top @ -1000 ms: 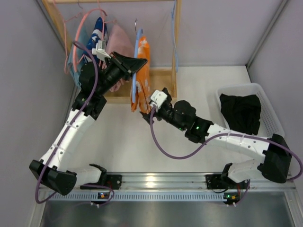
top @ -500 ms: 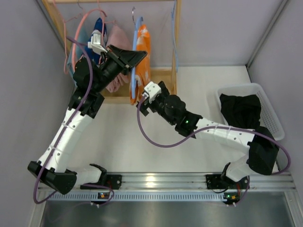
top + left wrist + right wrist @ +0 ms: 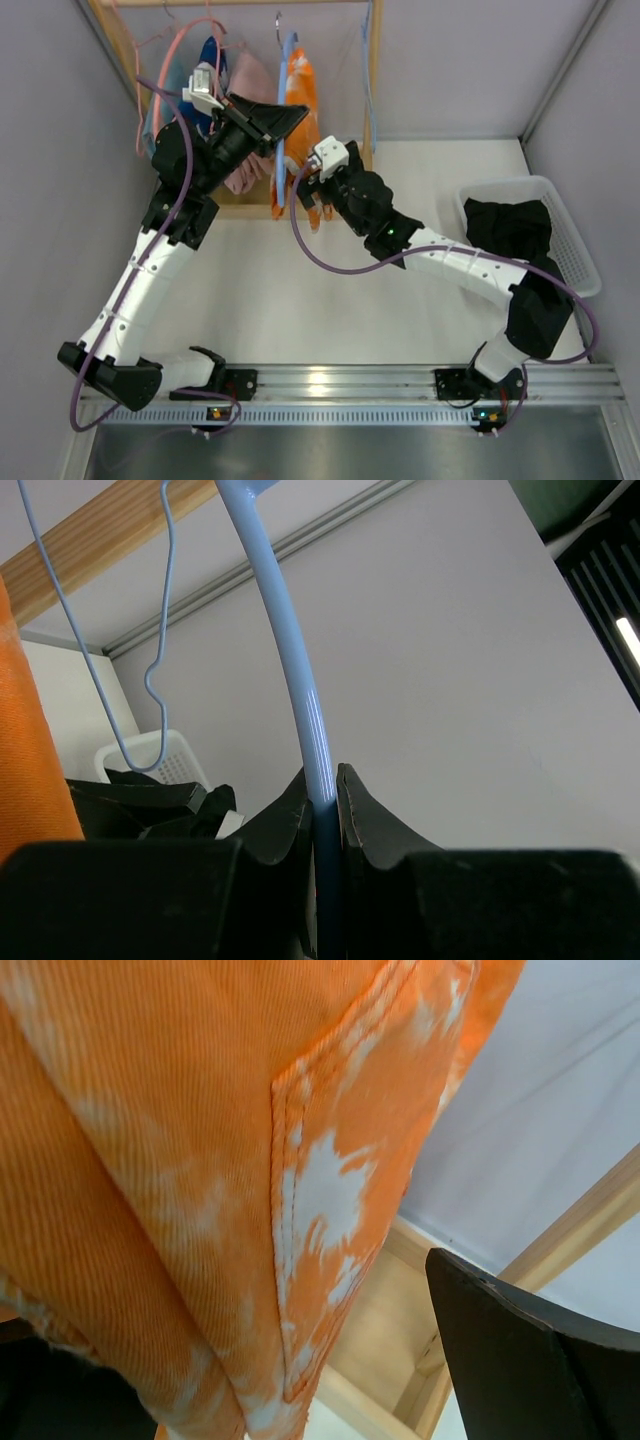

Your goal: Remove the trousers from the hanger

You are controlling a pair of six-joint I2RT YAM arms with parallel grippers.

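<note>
Left arm [image 3: 150, 270]: stretched long from its near-left base, running up and away, wrist turned to the right. Left gripper [image 3: 288, 120]: fingers almost together, pinched on a thin blue hanger [image 3: 300, 680]. Right arm [image 3: 470, 270]: doubled back at the base, forearm running left across the middle. Right gripper [image 3: 312, 200]: fingers spread wide, pointing left.

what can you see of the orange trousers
The orange trousers are ribbed-looking cloth, bright orange with white blotches, a stitched pocket and a frayed hem. They hang from the blue hanger, which the left gripper clamps, at the wooden rack. The open right gripper straddles their lower edge; contact is unclear.
</note>
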